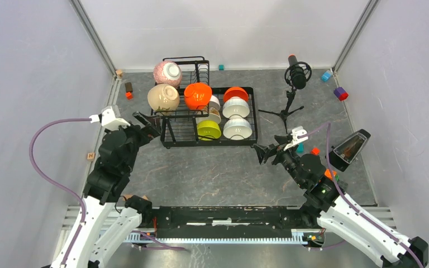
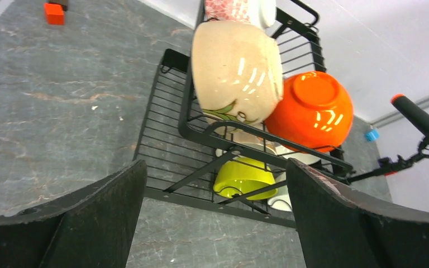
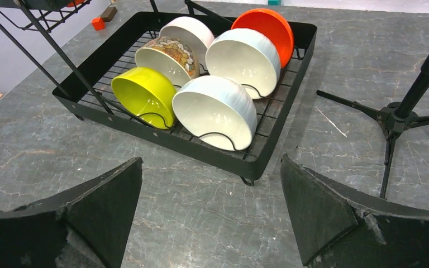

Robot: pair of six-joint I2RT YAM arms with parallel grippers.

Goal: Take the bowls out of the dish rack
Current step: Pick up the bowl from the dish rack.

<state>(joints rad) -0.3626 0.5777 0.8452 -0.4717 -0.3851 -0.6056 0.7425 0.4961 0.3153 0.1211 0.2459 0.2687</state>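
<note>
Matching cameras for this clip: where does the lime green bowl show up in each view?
Top external: lime green bowl, centre, front row of the lower tray.
Left wrist: bowl lower middle, under the raised shelf.
Right wrist: bowl upper left, front-left in the tray.
Shared landmark: the black dish rack holding it.

The dish rack (image 1: 209, 144) is black wire. At upper left of the top view sits a pink-speckled bowl (image 1: 167, 73) with a white foot. Below it is a beige bowl (image 1: 163, 97) bearing a green leaf mark, next to a bright orange bowl (image 1: 198, 95). Further right are a lime green bowl (image 1: 209, 130), a white ribbed bowl (image 1: 238, 128), a second orange bowl (image 1: 235, 93) and a brown-and-cream pebble-patterned bowl (image 3: 167, 56). The table (image 1: 212, 173) is grey, marble-veined.
</note>
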